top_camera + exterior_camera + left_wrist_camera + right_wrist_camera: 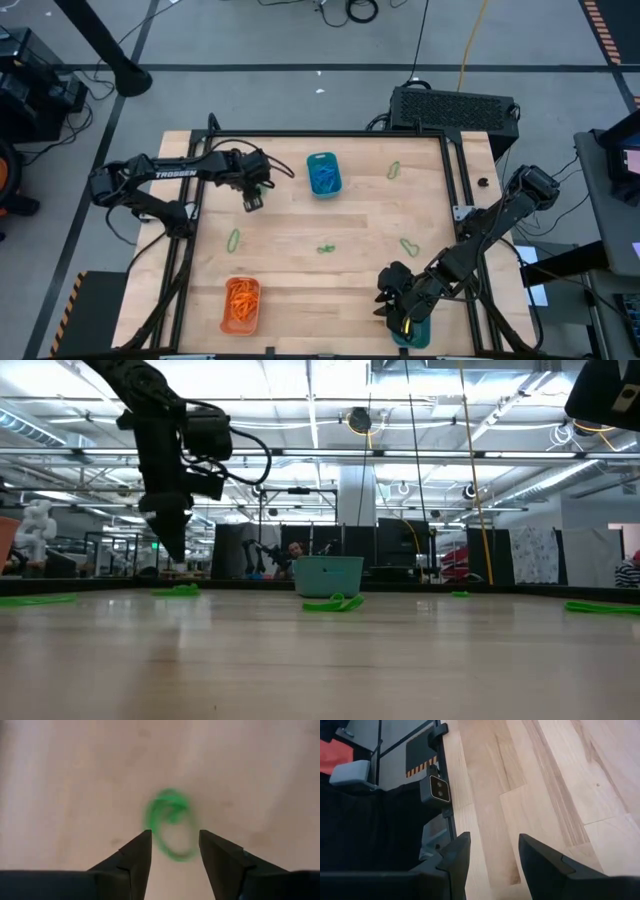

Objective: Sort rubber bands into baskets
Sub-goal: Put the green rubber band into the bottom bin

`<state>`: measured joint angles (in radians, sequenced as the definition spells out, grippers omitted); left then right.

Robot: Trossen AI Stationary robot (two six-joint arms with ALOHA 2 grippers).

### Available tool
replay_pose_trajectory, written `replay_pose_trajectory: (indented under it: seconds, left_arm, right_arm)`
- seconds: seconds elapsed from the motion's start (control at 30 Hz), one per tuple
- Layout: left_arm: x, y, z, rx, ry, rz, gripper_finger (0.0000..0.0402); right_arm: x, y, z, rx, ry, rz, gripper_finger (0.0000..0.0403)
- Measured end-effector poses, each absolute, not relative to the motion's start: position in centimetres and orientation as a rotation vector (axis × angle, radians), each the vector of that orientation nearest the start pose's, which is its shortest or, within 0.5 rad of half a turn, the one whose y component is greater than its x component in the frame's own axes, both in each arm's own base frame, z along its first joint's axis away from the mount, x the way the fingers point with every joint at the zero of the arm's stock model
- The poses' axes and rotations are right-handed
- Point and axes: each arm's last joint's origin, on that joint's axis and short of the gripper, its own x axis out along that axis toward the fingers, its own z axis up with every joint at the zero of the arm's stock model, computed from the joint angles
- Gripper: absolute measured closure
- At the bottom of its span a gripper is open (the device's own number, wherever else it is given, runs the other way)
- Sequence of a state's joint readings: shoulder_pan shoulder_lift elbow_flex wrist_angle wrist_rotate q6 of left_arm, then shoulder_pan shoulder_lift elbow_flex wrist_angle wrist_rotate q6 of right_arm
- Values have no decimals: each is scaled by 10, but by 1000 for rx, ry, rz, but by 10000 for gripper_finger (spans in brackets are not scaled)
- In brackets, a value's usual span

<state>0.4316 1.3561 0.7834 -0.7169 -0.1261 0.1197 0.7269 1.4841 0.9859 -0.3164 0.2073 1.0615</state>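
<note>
My left gripper (252,200) hangs open at the table's far left, pointing steeply down, its fingertips (172,550) well above the wood. A green rubber band (170,822) lies on the table below and ahead of the open fingers, touching neither; it also shows in the low view (178,590). More green bands lie loose (234,238) (326,247) (408,245) (394,170). A blue basket (323,173) holds blue bands and an orange basket (240,305) holds orange bands. My right gripper (392,305) waits open over a teal basket (412,332) at the near right, nothing between its fingers (494,840).
A black frame rail (190,240) runs along the table's left side and another (462,180) along the right. A small camera (439,789) sits on the near edge. Bare wood lies between the baskets.
</note>
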Motion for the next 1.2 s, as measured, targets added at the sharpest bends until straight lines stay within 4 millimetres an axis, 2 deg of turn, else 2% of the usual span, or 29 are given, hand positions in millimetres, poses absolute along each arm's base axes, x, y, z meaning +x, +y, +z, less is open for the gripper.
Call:
replay_pose_trajectory:
  seconds: [0.1, 0.4, 0.7, 1.03, 1.13, 1.2]
  left_arm:
    - [208, 96, 183, -146, 1308, 295, 229]
    - [210, 106, 154, -127, 1372, 336, 228]
    - [214, 115, 152, -91, 1330, 365, 228]
    - [218, 123, 135, -115, 1367, 310, 229]
    - [217, 123, 134, -108, 1372, 296, 247]
    - [217, 123, 135, -104, 1371, 297, 280]
  right_arm:
    - [233, 200, 232, 621, 892, 51, 243]
    - [233, 200, 232, 618, 892, 53, 243]
    - [233, 200, 232, 620, 896, 54, 243]
    - [234, 199, 232, 620, 895, 53, 243]
    - [233, 199, 232, 622, 895, 53, 243]
    - [234, 199, 232, 622, 894, 53, 243]
